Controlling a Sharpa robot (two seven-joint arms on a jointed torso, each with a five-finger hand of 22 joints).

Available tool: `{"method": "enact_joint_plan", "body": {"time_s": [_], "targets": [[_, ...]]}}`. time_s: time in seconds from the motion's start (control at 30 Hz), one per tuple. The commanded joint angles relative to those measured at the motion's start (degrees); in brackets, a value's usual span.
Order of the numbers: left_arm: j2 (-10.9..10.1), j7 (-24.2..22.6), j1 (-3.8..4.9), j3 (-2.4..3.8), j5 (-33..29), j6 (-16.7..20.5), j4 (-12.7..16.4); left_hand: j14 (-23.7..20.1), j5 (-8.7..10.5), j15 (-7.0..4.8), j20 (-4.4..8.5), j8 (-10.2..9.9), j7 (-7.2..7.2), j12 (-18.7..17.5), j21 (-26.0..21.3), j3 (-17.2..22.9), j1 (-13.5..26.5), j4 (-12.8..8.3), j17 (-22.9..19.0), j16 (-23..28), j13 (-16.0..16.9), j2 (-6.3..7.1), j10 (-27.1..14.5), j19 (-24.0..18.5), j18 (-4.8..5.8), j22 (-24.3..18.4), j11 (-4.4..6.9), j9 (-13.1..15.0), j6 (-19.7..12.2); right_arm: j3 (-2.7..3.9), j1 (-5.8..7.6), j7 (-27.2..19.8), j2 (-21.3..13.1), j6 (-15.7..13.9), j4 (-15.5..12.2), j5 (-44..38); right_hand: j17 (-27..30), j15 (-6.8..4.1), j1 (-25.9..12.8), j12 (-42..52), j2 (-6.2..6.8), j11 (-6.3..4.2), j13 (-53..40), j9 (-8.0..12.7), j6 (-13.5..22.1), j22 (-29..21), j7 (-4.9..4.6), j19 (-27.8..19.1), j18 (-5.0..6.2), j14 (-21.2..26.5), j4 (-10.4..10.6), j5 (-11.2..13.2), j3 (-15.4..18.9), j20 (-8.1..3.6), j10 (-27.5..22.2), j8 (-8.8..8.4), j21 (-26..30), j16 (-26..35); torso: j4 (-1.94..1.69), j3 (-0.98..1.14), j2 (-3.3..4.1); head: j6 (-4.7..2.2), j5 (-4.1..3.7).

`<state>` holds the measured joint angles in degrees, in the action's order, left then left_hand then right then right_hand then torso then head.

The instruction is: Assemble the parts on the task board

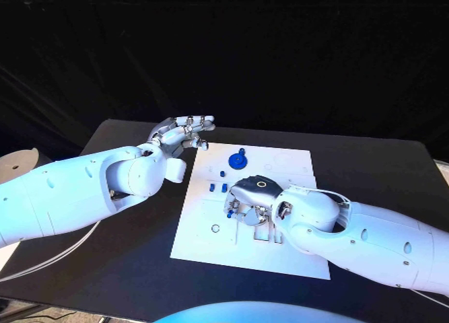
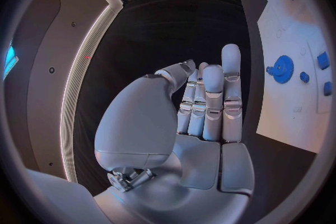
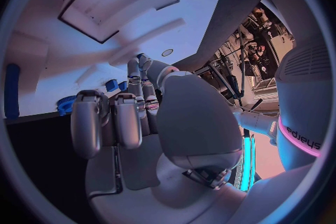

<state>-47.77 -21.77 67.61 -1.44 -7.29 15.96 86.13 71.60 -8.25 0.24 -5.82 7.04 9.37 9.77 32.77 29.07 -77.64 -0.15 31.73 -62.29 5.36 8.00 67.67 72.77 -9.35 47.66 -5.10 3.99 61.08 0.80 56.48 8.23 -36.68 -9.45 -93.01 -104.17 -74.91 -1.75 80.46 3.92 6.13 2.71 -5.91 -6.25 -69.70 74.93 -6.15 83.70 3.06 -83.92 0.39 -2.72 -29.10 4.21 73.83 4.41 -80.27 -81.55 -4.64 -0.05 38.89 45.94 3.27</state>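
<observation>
A white plate (image 1: 200,229) lies in the middle of the black table (image 1: 360,161), with both of the robot's arms reaching in over it. The left hand (image 1: 182,132) hangs above the table just off the plate's far left corner, palm empty, fingers (image 2: 213,89) pointing to the right and close side by side, touching nothing. The right hand (image 1: 252,198) is down over the middle of the plate, knuckles up, its fingers curled toward the surface above the cut-out slots (image 1: 265,234); from where I stand I cannot tell whether anything is pinched beneath them. A round blue gear (image 1: 239,161) sits on the far part of the plate, between the two hands, and a few small blue pieces (image 1: 220,186) lie just nearer, beside the right hand's fingers. From the left wrist, the gear (image 2: 283,69) and small pieces (image 2: 322,60) show clear on the white surface, well apart from that hand.
</observation>
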Motion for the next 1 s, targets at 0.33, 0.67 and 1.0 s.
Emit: {"method": "enact_joint_plan", "body": {"time_s": [0.33, 0.67, 1.0], "targets": [[-0.03, -0.01, 0.03, 0.04, -0.2, -1.26, 0.22, -0.37, -0.18, -0.05, 0.06, 0.14, 0.2, 0.31, -0.29, -0.17, -0.13, -0.28, -0.06, 0.25, 0.06, -0.33, -0.33, -0.31, -1.08, -0.06, -0.05, -0.05, -0.14, -0.56, -0.08, 0.93, 1.12, 3.7, 0.92, -1.57, -3.01, 0.18, -0.93, -0.44, 0.15, 0.29, 0.47, -0.13, 0.38, -0.18, -0.49, -0.23, 0.35, -3.9, -0.21, -0.25, 0.41, -0.04, -0.56, -0.26, 0.06, -0.01, -0.01, -0.03, -0.01, 0.2, 0.15], [-0.12, 0.14, 0.03, 0.03, -0.2, -1.22, 0.22, -0.37, -0.18, -0.05, 0.06, 0.14, 0.2, 0.31, -0.29, -0.17, -0.13, -0.28, -0.06, 0.25, 0.06, -0.33, -0.33, -0.31, -1.08, -0.06, -0.05, -0.05, -0.14, -0.81, -0.08, 1.79, 1.25, 1.18, 1.52, -0.73, -0.13, 2.62, -4.39, -0.3, 3.3, 3.37, 2.38, 1.88, 8.35, -6.5, -3.45, -3.11, 1.65, -3.18, 1.41, -0.29, 3.76, 2.01, -11.2, -0.99, 4.53, 1.96, 0.03, 0.0, -0.02, 0.29, 0.2], [-0.17, 0.27, 0.03, 0.03, -0.2, -1.26, 0.04, -0.45, -0.2, -0.01, 0.03, 0.13, 0.22, 0.45, -0.35, -0.28, -0.11, -0.34, -0.31, 0.31, 0.07, -0.42, -0.47, -0.33, -1.07, -0.11, -0.08, -0.06, -0.21, -0.71, -0.06, 0.95, -1.01, -4.15, -0.58, 0.43, 1.63, 2.89, -3.47, 0.79, 2.92, 3.61, 2.14, 2.28, 10.14, -8.88, -3.71, -3.9, 2.19, -2.8, 1.5, -0.42, 5.59, 2.49, -12.72, -0.67, 6.37, 3.13, -0.02, 0.05, -0.03, 0.05, -0.06]]}}
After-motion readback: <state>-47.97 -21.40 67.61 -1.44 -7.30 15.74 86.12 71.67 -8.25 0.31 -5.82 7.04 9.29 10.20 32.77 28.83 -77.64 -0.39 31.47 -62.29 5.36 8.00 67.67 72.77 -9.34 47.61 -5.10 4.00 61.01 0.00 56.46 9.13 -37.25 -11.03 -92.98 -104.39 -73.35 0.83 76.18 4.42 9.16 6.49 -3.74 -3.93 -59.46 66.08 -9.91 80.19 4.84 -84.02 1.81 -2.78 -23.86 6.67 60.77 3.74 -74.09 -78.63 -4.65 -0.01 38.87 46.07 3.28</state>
